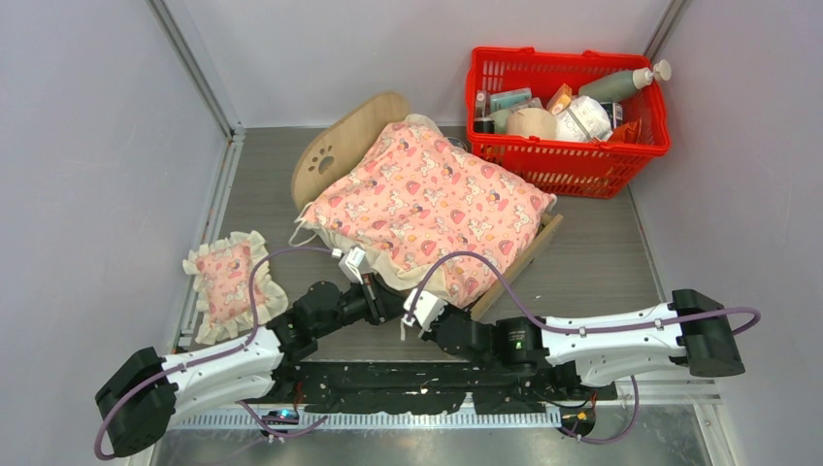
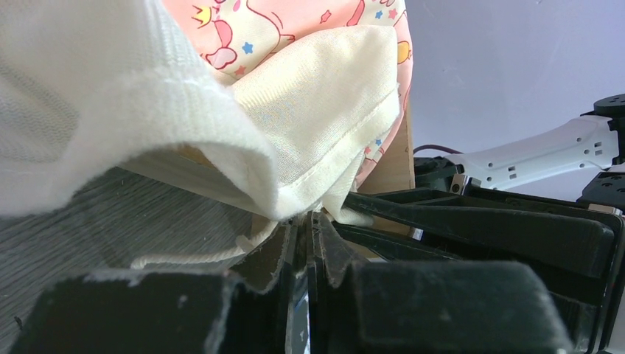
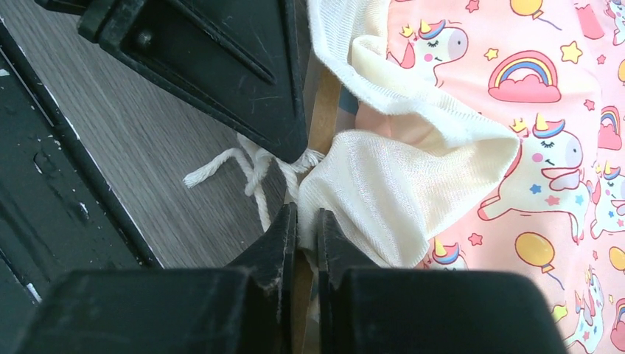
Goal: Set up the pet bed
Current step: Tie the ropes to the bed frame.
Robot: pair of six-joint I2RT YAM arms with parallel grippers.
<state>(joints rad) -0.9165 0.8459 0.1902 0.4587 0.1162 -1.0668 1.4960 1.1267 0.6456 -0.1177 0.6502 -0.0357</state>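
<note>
The pet bed stands in the middle of the table, with its arched paw-print headboard (image 1: 335,155) at the far left and its plywood side rail (image 1: 514,270) at the near right. A pink unicorn blanket (image 1: 437,199) with a cream frill covers it and hides the mattress. My left gripper (image 1: 381,294) (image 2: 304,219) is at the bed's near corner, its jaws pinched on a white cord (image 2: 324,140). Right beside it, my right gripper (image 1: 419,309) (image 3: 307,217) is shut on the frill (image 3: 368,199), with the plywood edge (image 3: 324,118) behind its fingers.
A small pink frilled pillow (image 1: 225,282) lies on the table at the left. A red basket (image 1: 568,160) full of bottles and packets stands at the back right. A white cord (image 3: 243,166) trails on the grey table by the bed's corner. Walls close in on both sides.
</note>
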